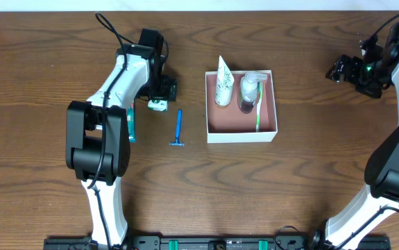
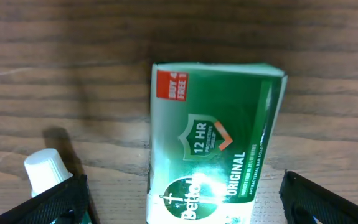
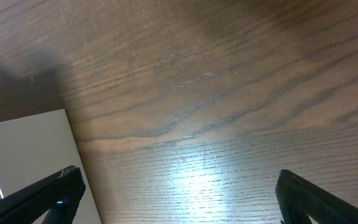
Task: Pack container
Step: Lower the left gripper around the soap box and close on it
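The container [image 1: 241,135] is a square white-walled box with a pink-brown floor at the table's middle. In it lie a white and green tube [image 1: 223,83], a clear bottle [image 1: 248,92] and a green toothbrush [image 1: 259,104]. My left gripper [image 1: 162,93] is open, just above a green Dettol soap packet [image 1: 159,105] lying left of the container. In the left wrist view the packet [image 2: 213,137] lies between the spread fingers [image 2: 188,208], which do not touch it. My right gripper [image 1: 339,69] is open and empty over bare wood at the far right [image 3: 179,199].
A blue razor [image 1: 178,128] lies between the packet and the container. A teal tube [image 1: 131,126] lies partly under the left arm; its white cap [image 2: 44,169] shows beside the left finger. A white box corner [image 3: 29,149] shows at the right wrist view's left edge.
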You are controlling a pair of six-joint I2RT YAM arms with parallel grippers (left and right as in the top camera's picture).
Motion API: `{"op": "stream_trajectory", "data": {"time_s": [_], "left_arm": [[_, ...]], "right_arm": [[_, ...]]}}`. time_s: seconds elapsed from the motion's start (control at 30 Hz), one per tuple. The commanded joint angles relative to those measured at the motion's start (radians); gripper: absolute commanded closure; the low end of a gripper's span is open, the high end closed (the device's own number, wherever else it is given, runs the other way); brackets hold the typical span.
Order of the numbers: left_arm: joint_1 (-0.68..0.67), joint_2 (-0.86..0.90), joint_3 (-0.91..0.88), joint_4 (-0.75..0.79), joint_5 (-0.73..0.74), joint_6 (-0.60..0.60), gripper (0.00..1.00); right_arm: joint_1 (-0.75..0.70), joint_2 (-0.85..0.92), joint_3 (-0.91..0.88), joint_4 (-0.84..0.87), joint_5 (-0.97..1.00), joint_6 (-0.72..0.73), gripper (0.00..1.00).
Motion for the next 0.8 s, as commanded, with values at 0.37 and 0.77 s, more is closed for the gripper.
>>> {"op": "stream_trajectory", "data": {"time_s": [0.37,0.77], "left_arm": [[-0.011,0.013,-0.019,0.017,0.006,0.0,0.02],[-0.012,0.013,-0.019,0.027,-0.02,-0.034,0.02]], "right_arm": [[-0.006,-0.002,0.019,0.002,0.0,-0.008,0.01],[-0.006,-0.002,0.019,0.002,0.0,-0.008,0.01]]}}
